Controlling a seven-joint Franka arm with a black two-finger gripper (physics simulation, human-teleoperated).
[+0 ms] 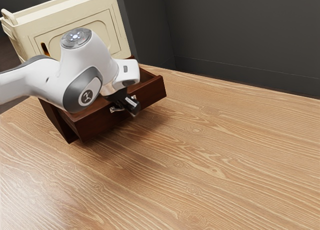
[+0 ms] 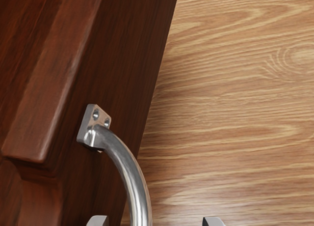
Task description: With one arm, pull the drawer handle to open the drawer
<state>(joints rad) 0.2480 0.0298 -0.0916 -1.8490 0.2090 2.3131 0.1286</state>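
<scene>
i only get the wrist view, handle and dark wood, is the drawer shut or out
Observer: It is partly out: in the exterior view the drawer shows its open inside behind the front.
Operator: ok and which way does the arm come in
Observer: The arm comes from the exterior view's left and bends down toward the handle.
Operator: anything behind the drawer
Observer: Yes, a cream box stands beyond it, on the side away from the handle.
</scene>
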